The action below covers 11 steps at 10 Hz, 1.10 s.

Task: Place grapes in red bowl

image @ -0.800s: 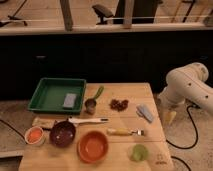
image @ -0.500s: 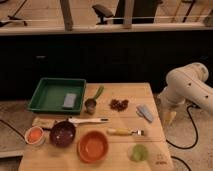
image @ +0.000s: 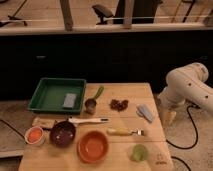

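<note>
Gripper point(image: 168, 117) hangs off right edge of table point(image: 131, 92), fingers apart, nothing in them. Grapes point(image: 119, 104) mid-table, just right of metal cup point(image: 91, 104). Red bowl point(image: 93, 146) near front edge. Imo come straight down, pinch bunch at middle, steer clear of cup.

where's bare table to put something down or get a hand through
Bare: the back right corner of the table, behind the grapes and grey pad; also the front gap between red bowl and green object. Crowded: left half, with tray, metal cup, purple bowl. The gripper hangs off the right edge.
</note>
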Tool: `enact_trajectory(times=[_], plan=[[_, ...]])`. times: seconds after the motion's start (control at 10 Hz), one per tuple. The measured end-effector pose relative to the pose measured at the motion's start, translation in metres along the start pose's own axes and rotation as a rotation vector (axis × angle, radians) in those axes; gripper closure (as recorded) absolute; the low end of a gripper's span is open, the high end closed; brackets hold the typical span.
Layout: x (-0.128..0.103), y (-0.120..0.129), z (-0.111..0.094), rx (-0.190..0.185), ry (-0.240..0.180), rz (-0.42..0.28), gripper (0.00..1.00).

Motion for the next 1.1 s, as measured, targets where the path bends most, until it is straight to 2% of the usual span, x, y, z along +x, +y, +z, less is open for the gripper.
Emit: enact_trajectory(times=[0.7,0.8,1.0,1.1], plan=[[-0.002,-0.002,0.001,0.007,-0.003,-0.004,0.20],[-0.008,-0.007,0.004,0.015,-0.006,-0.018,0.20],[-0.037,-0.020,0.011,0.034,-0.019,-0.048,0.20],[-0.041,-0.022,0.013,0.038,-0.020,-0.053,0.20]])
